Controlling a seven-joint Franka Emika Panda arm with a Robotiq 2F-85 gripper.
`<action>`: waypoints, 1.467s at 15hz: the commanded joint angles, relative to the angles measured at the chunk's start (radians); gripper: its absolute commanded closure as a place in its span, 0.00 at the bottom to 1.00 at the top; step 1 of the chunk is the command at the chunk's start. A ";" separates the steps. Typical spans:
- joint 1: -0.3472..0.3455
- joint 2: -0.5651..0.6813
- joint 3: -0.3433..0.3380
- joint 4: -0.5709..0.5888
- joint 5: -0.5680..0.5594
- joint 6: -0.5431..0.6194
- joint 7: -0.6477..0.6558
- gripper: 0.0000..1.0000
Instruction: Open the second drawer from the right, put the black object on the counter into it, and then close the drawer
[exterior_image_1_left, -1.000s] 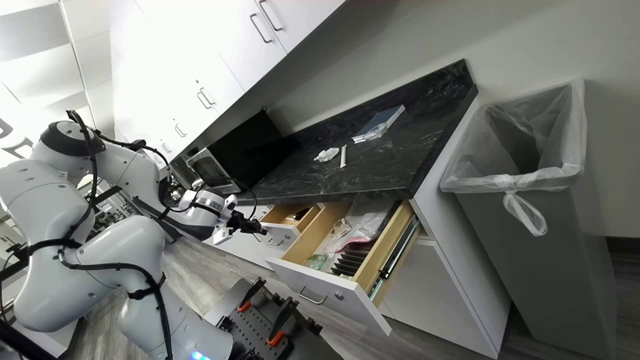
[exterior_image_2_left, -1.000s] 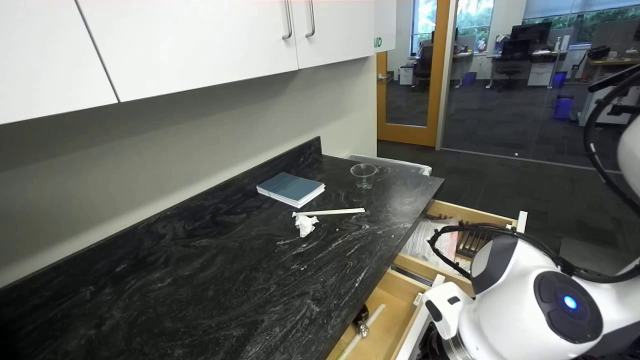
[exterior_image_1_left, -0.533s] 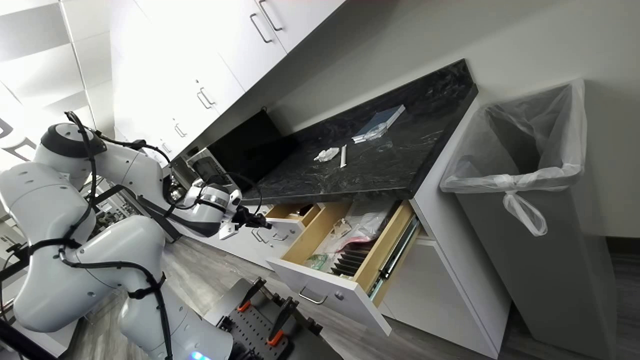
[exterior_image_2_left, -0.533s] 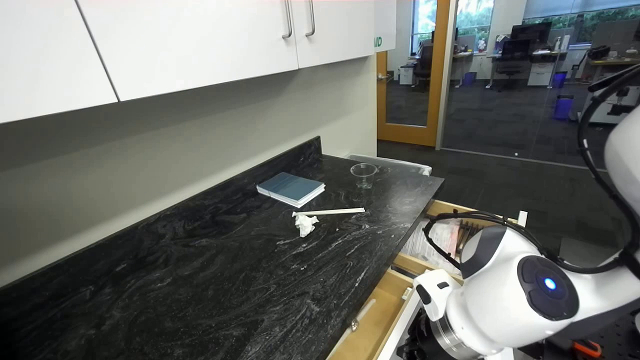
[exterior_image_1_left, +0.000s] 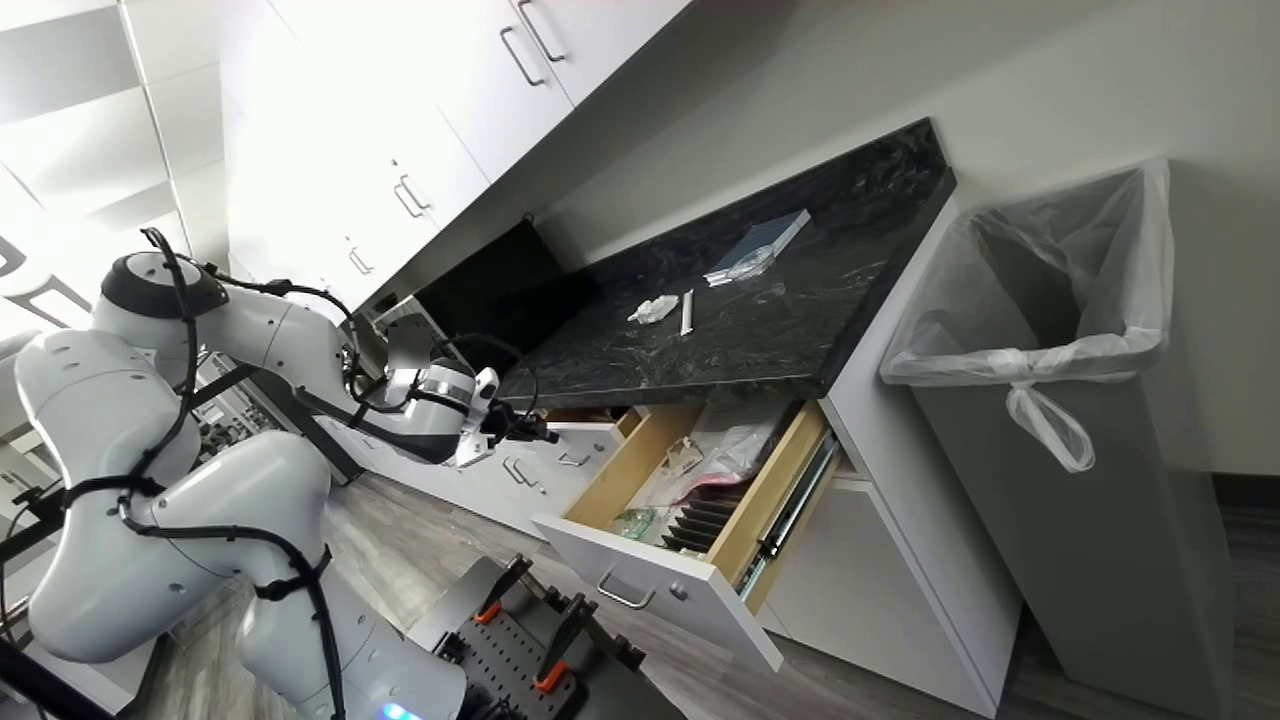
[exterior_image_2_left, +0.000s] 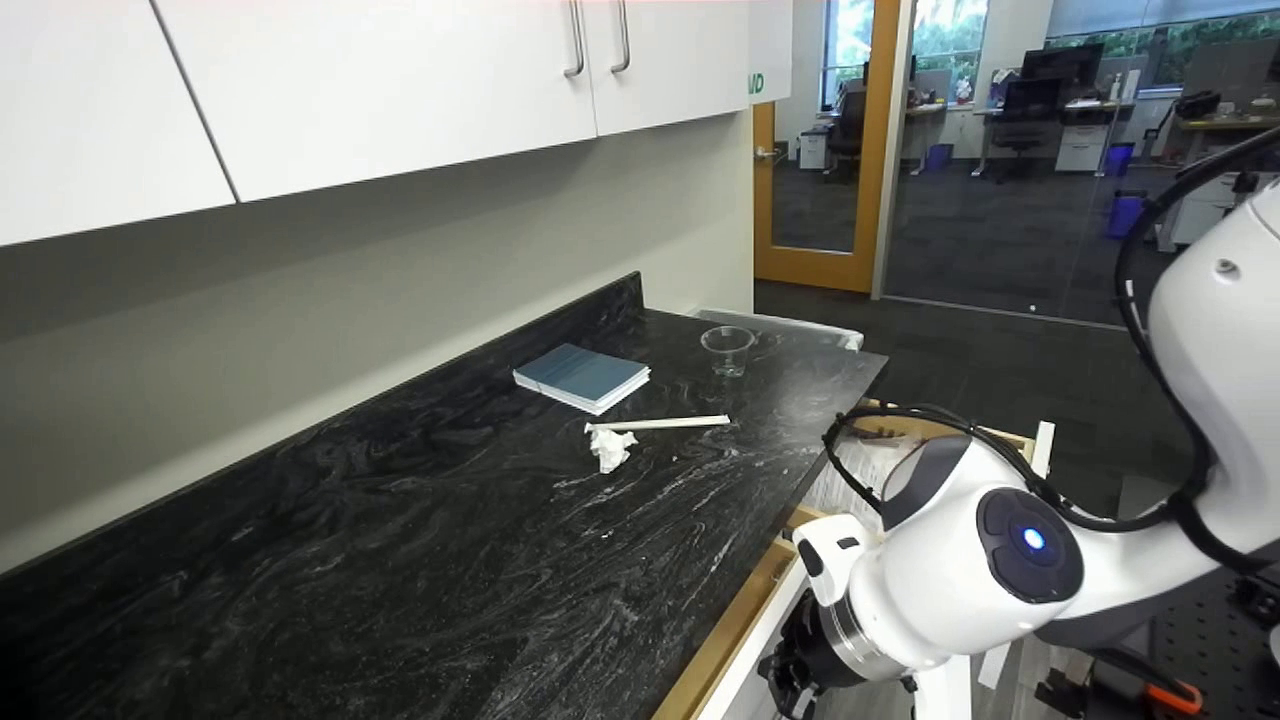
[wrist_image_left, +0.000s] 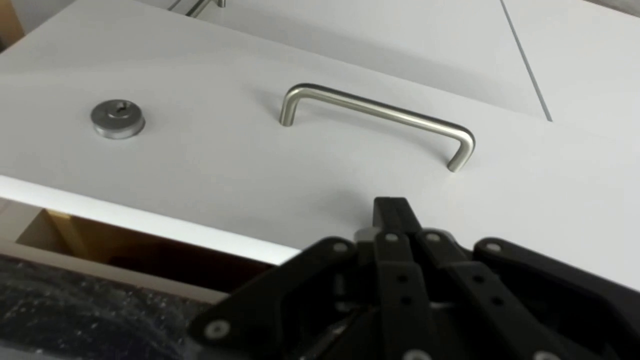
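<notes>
The second drawer from the right is partly open, its white front (exterior_image_1_left: 588, 440) standing a little out from the cabinets. In the wrist view that front (wrist_image_left: 200, 160) fills the picture, with a metal handle (wrist_image_left: 380, 111) and a round lock (wrist_image_left: 118, 119). My gripper (wrist_image_left: 392, 207) is shut with nothing between its fingertips, which point at the drawer front beside the handle; contact looks likely. Only a strip of the wood interior (exterior_image_2_left: 735, 625) shows. The black object cannot be made out; none lies on the dark counter (exterior_image_2_left: 450, 570).
The rightmost drawer (exterior_image_1_left: 700, 615) stands far out, filled with bags and utensils, beside my arm. On the counter lie a blue book (exterior_image_2_left: 580, 375), a clear cup (exterior_image_2_left: 728, 352), a white stick (exterior_image_2_left: 665, 424) and crumpled white paper (exterior_image_2_left: 610, 452). A grey bin (exterior_image_1_left: 1080, 480) stands beyond the counter's end.
My shut gripper has moved inward toward the cabinets. The second drawer's front has slid in with it, so its opening is narrower. The rightmost drawer has not moved.
</notes>
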 joint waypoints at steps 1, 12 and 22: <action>-0.076 0.063 -0.009 0.073 0.001 0.031 -0.018 1.00; -0.052 -0.256 0.111 -0.090 0.027 -0.188 -0.024 1.00; -0.148 -0.709 0.357 -0.105 0.266 -0.916 -0.028 1.00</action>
